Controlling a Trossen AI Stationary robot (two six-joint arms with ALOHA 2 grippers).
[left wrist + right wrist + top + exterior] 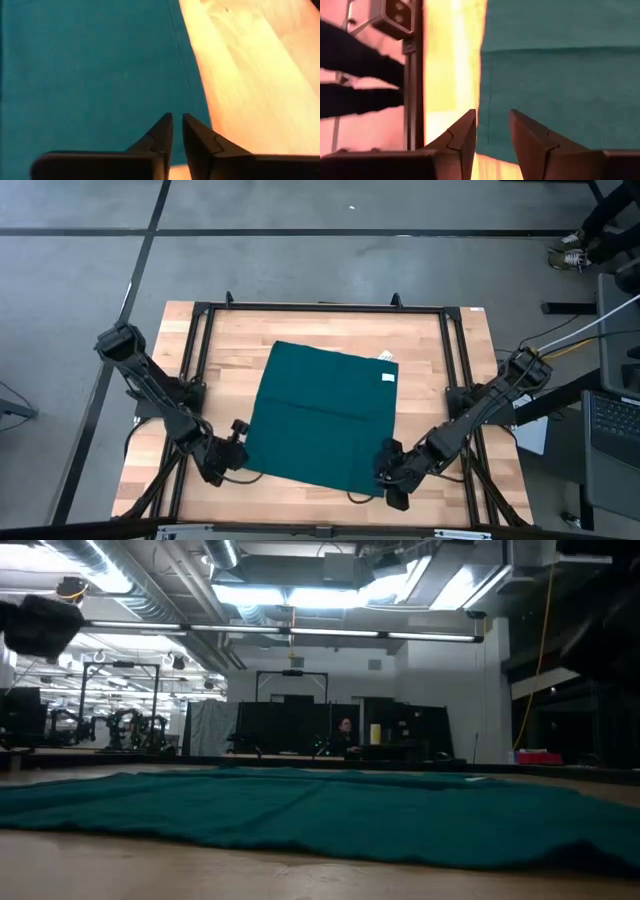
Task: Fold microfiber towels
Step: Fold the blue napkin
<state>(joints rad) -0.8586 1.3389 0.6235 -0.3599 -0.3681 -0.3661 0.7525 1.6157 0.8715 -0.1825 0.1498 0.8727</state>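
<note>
The dark teal towel (320, 415) lies spread flat on the wooden table, with a small white tag (388, 377) near its far right corner. It also shows in the low view (330, 810). My left gripper (238, 448) is low at the towel's near left edge; in its wrist view (177, 122) the fingers are shut to a thin slit over the cloth just inside that edge. My right gripper (386, 465) is low at the towel's near right corner; in its wrist view (492, 125) the fingers stand a little apart astride the towel's edge (482, 90). My left gripper: its tips lie over the towel's left edge (200, 95), but I cannot tell whether they touch the cloth. My right gripper: its fingers stand on either side of the towel's near edge, and I cannot tell whether they touch it.
A black metal frame (320, 308) runs around the table top, and its rail shows close beside my right gripper (412, 75). Bare wood (215, 350) lies left and right of the towel. A person's shoes (570, 255) show on the floor at the far right.
</note>
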